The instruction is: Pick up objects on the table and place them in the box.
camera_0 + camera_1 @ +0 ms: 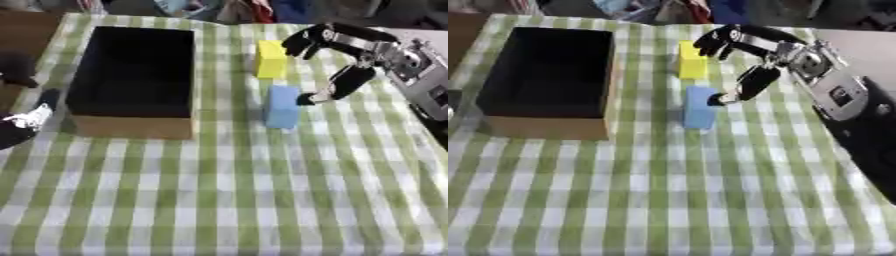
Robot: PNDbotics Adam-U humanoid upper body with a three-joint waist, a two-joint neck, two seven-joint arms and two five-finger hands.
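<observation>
Upper right of frame: right hand spread open, thumb tip hovering above blue block | block lies left of and below hand, long axis toward viewer | yellow block behind | box left | left hand idle, farther, fingers unclear

I had both eyes of the head camera looking steeply down over the checked table, from the near edge toward the far one. The two views shared almost the whole scene, shifted a little sideways. In the left eye view the right hand sat nearer the picture's right edge, with the box well to its left. In the right eye view that hand lay closer to centre, more arm showing behind it.
</observation>
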